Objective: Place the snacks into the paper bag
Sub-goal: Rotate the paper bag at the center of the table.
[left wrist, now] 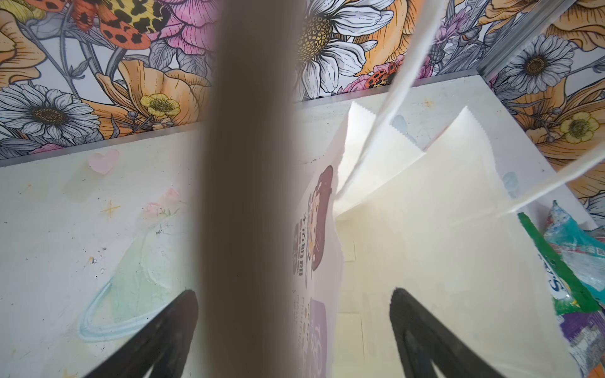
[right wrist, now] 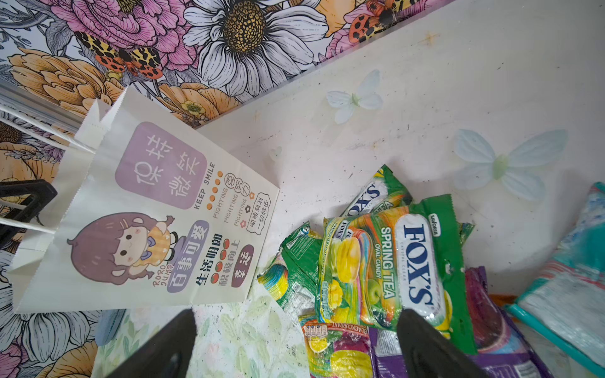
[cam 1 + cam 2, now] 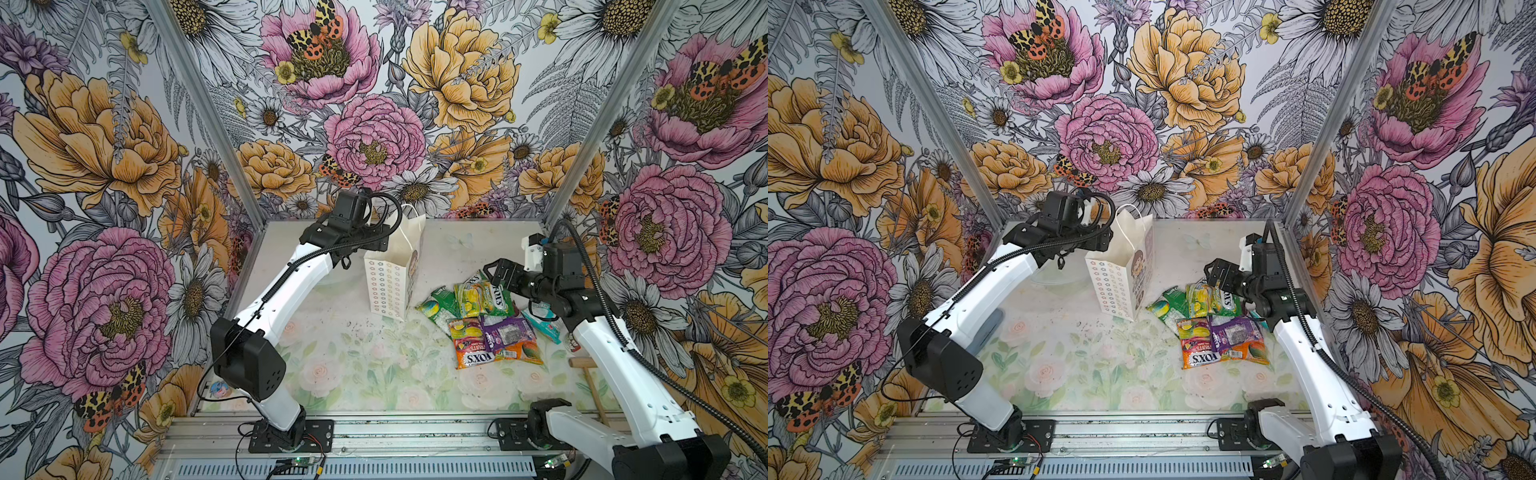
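The paper bag [image 3: 388, 286] [image 3: 1111, 286] stands upright near the back middle, mouth open, its cartoon face toward the snacks [image 2: 147, 212]. My left gripper [image 3: 376, 239] [image 1: 294, 314] hangs open at the bag's top. The printed wall [image 1: 314, 229] runs between its fingers, one finger outside and one inside the bag. The snacks [image 3: 486, 320] [image 3: 1217, 328] lie heaped right of the bag: a yellow-green FOX'S packet [image 2: 393, 261], an orange-red one [image 3: 471, 345], a purple one [image 3: 505, 332] and a teal one [image 3: 540, 322]. My right gripper [image 3: 498, 274] [image 2: 294, 333] hovers open high above the heap, holding nothing.
A small wooden mallet [image 3: 590, 374] lies at the right edge, partly under my right arm. Flowered walls close in the back and both sides. A blurred brown band [image 1: 248, 196] close to the lens hides the middle of the left wrist view.
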Controlling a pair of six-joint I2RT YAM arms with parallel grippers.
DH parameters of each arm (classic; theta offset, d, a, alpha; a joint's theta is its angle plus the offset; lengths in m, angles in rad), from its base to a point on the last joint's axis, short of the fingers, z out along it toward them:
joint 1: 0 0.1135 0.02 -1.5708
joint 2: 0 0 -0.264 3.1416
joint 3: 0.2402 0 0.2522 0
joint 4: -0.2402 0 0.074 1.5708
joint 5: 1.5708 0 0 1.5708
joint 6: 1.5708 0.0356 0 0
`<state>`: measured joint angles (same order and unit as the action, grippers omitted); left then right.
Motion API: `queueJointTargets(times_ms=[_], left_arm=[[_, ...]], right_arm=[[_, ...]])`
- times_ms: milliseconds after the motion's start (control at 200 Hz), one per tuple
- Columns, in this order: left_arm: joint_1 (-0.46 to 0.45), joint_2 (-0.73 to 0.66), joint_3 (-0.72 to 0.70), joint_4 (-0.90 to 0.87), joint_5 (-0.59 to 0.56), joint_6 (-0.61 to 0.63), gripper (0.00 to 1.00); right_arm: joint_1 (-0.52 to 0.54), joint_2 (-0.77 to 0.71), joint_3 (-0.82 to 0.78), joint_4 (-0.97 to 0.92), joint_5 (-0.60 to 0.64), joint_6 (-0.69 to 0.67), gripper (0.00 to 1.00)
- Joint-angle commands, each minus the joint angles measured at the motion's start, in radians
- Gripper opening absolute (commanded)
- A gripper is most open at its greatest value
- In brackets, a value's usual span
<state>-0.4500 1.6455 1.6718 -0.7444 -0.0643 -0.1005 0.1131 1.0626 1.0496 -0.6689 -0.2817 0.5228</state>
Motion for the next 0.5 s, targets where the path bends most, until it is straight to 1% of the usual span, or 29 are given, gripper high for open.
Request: queueJointTargets(times_ms=[0, 310, 420, 495], left_arm=[[-0.009, 0.006, -0.024, 0.004, -0.023, 0.01, 0.94], [-0.009, 0.007, -0.053, 0.004, -0.032, 0.0, 0.95], [-0.011, 0.008, -0.061, 0.004, -0.04, -0.008, 0.93], [-0.01, 0.007, -0.066, 0.004, -0.045, -0.015, 0.88]], right_arm=[[0.008, -0.004, -0.011, 0.017, 0.018, -0.014, 0.98], [0.008, -0.004, -0.017, 0.018, 0.019, -0.016, 0.98], [0.008, -0.004, -0.02, 0.017, 0.019, -0.017, 0.98], [0.008, -0.006, -0.023, 0.019, 0.019, -0.017, 0.98]])
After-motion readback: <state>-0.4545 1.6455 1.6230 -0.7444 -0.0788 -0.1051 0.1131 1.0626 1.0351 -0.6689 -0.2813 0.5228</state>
